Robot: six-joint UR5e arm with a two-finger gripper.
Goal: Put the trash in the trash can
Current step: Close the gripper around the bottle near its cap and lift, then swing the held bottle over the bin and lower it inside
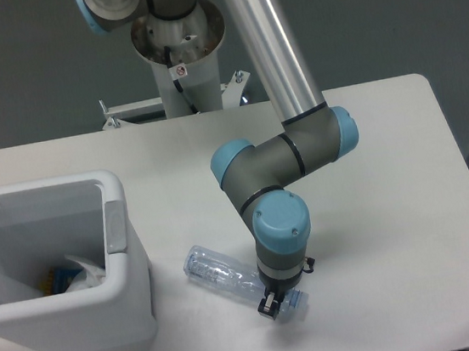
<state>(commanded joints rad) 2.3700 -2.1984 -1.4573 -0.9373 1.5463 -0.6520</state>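
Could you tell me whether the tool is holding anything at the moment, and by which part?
The tool appears shut on the clear plastic bottle, gripping it near the cap end, while the bottle's other end points toward the trash can.

A white worktop point(392, 207) with rounded corners carries two things. The white trash can point(71, 311) stands at its left edge, lid open. Just right of the can, a clear plastic bottle point(230, 276) lies on its side, angled, its bluish end pointing toward the front edge.
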